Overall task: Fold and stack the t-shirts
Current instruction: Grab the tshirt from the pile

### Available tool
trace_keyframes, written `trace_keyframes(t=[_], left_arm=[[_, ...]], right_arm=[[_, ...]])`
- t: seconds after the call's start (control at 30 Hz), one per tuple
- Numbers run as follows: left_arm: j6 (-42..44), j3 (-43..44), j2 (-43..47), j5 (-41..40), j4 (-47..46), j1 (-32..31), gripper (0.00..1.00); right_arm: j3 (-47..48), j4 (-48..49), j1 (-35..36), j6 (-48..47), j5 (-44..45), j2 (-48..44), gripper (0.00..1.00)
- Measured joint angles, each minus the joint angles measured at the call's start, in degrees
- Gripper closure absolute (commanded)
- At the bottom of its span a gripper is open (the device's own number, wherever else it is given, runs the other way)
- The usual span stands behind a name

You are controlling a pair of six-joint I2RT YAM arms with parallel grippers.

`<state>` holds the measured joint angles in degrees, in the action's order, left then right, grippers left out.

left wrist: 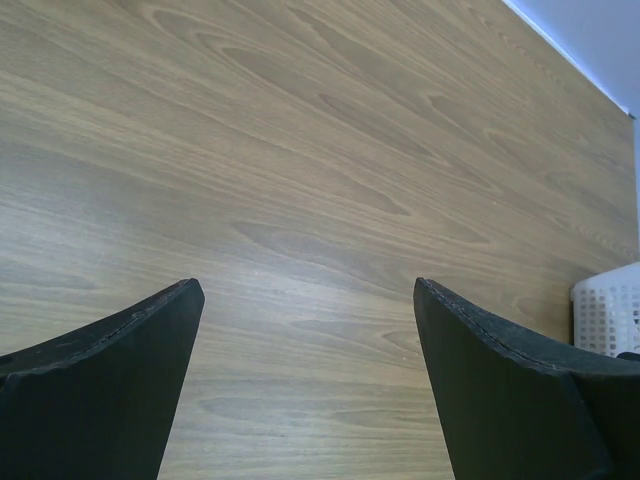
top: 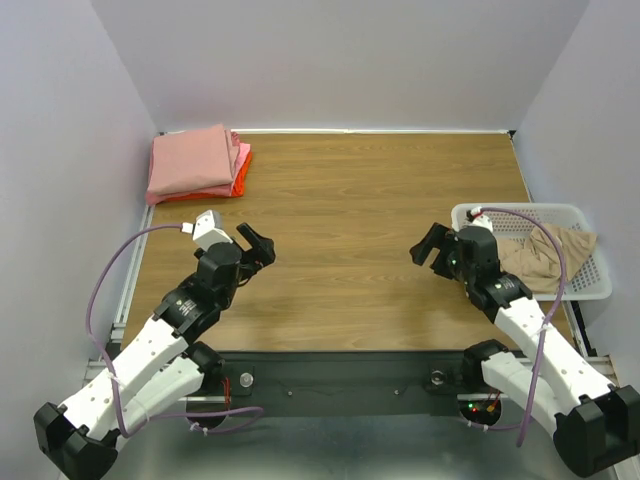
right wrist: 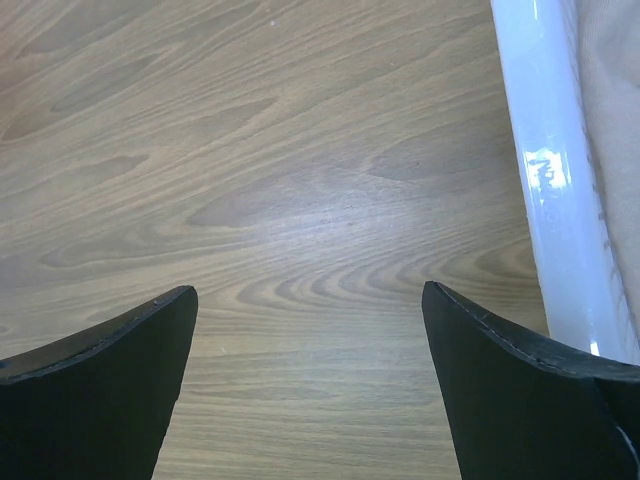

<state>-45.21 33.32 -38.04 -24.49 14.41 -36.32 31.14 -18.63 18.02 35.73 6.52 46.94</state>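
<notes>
A folded stack of t-shirts lies in the far left corner of the table: a salmon-pink t-shirt (top: pixel 192 160) on top, with the orange-red edge (top: pixel 241 178) of another showing beneath it. A crumpled tan t-shirt (top: pixel 545 258) lies in the white mesh basket (top: pixel 520 212) at the right. My left gripper (top: pixel 258 245) (left wrist: pixel 305 285) hovers open over bare wood, well in front of the stack. At the basket's left side my right gripper (top: pixel 430 248) (right wrist: pixel 309 289) also stands open, holding nothing. In the right wrist view the tan cloth (right wrist: pixel 615 90) shows past the basket rim (right wrist: pixel 550 180).
The wooden table (top: pixel 340 200) is enclosed by pale walls at the left, back and right. The basket's corner (left wrist: pixel 610 310) shows at the right edge of the left wrist view. Both arm bases sit at the near edge.
</notes>
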Motion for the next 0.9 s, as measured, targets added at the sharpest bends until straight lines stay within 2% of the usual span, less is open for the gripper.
trace_keyframes(t=[0.27, 0.43, 0.53, 0.6, 0.67, 0.7, 0.83, 0.9], left_arm=[[0.48, 0.0, 0.57, 0.04, -1.33, 0.0, 0.01], [1.05, 0.0, -0.44, 0.33, -1.33, 0.0, 0.02], [1.18, 0.02, -0.9, 0.26, -1.2, 0.0, 0.01], [1.11, 0.07, -1.03, 0.2, -0.74, 0.0, 0.02], [1.05, 0.07, -1.09, 0.2, -0.31, 0.0, 0.02], [1.01, 0.07, -1.09, 0.17, -0.13, 0.0, 0.02], [1.05, 0.07, -1.07, 0.07, 0.0, 0.0, 0.02], [1.2, 0.07, -1.09, 0.02, 0.0, 0.0, 0.02]], right_arm=[[5.27, -0.13, 0.0, -1.03, 3.04, 0.42, 0.0], [10.84, 0.17, 0.0, -1.18, 12.85, 3.67, 0.0], [15.26, 0.22, -0.83, -0.92, 20.61, 9.92, 0.0], [18.23, -0.35, -5.2, -0.13, 21.59, 14.82, 0.0], [20.13, -0.37, -12.35, 0.55, 19.61, 18.88, 0.0], [20.74, -0.42, -18.1, 1.14, 18.53, 21.33, 0.0], [20.26, -2.54, -32.11, 2.45, 18.1, 25.81, 0.0], [19.96, -3.28, -35.95, 2.69, 17.9, 26.8, 0.0]])
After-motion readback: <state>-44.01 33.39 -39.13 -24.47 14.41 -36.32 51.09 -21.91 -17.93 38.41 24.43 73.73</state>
